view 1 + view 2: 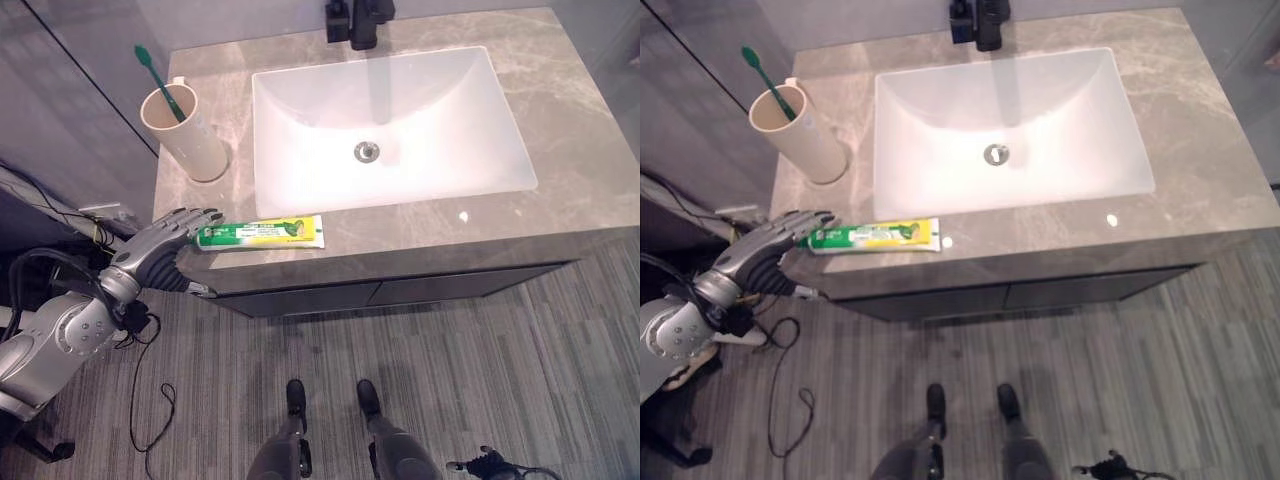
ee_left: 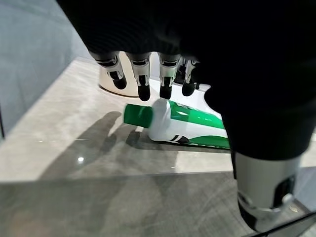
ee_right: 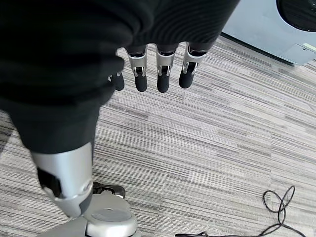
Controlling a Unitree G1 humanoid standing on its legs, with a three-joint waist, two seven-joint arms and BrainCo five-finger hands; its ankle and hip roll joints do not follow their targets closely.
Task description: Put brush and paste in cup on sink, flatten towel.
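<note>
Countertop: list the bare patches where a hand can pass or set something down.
Widest bare stretch: the countertop right of the basin. The front strip is bare right of the toothpaste. Crowded on the left: cup holding the toothbrush, and the left hand at the tube's cap.

- One cup [image 1: 182, 130], beige, standing on the table [image 1: 560, 120].
- One toothbrush [image 1: 160, 83], green, upright in the cup.
- One toothpaste tube [image 1: 262, 233], green and yellow, lying flat on the table.
- One sink basin [image 1: 470, 140], white, with one drain [image 1: 367, 151].
- One tap [image 1: 360, 20], black.
- Two robot hands: the left hand [image 1: 160, 247] and the right hand [image 3: 74, 54].
</note>
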